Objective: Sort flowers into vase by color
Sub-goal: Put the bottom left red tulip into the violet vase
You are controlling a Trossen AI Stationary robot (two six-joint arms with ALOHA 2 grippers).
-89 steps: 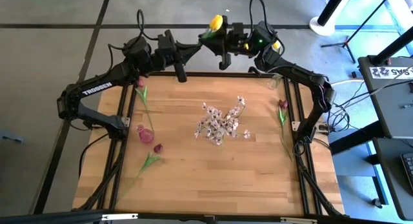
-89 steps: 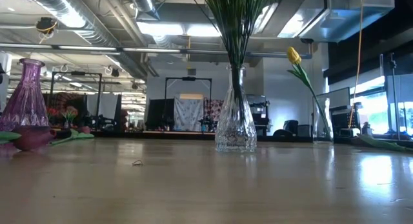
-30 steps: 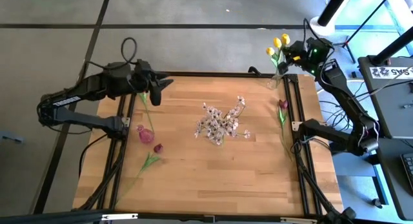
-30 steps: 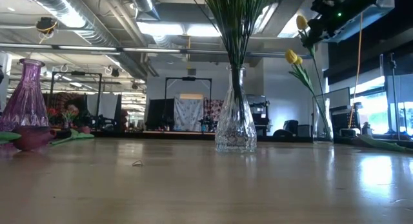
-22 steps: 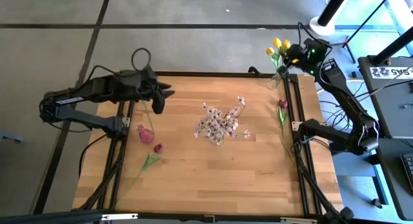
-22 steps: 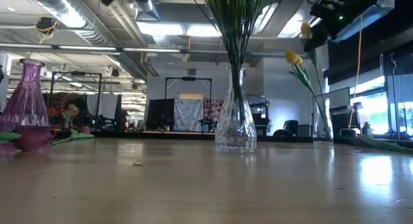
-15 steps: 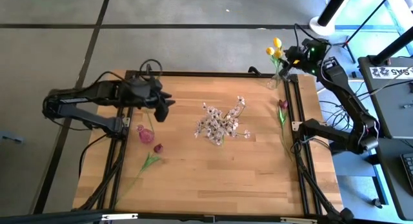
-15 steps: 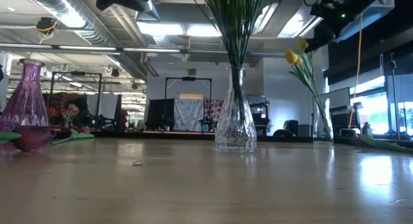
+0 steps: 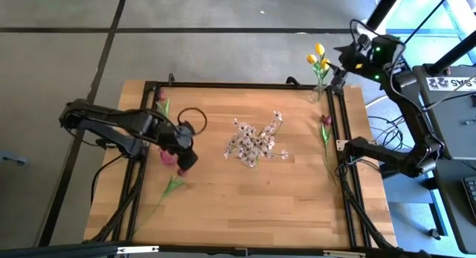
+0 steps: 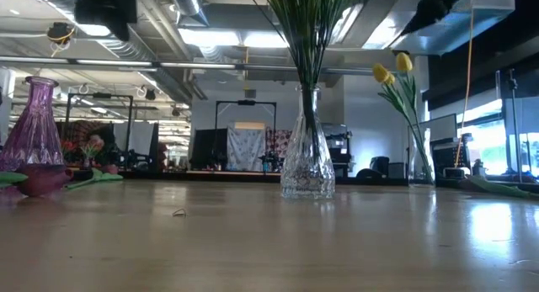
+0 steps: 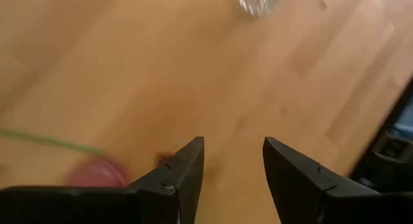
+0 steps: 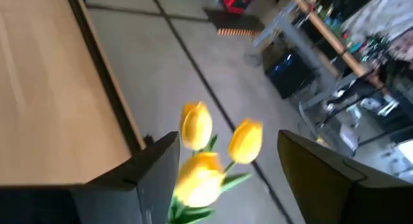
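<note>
Yellow tulips point(image 9: 318, 57) stand in the far-right vase point(image 9: 317, 92); pale sprays point(image 9: 255, 141) fill the centre vase point(image 10: 307, 149). Red tulips point(image 9: 325, 121) lie on the table point(image 9: 245, 198), unsorted. Left gripper point(image 11: 232, 175), fingers apart and empty, hangs over a left-side red tulip. Right gripper point(image 12: 226, 179), fingers apart, sits above the yellow tulips.

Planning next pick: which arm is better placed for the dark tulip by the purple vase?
Left. Its open tool is beside the dark tulip and purple vase. The right tool is at the far corner by the yellow tulips.
</note>
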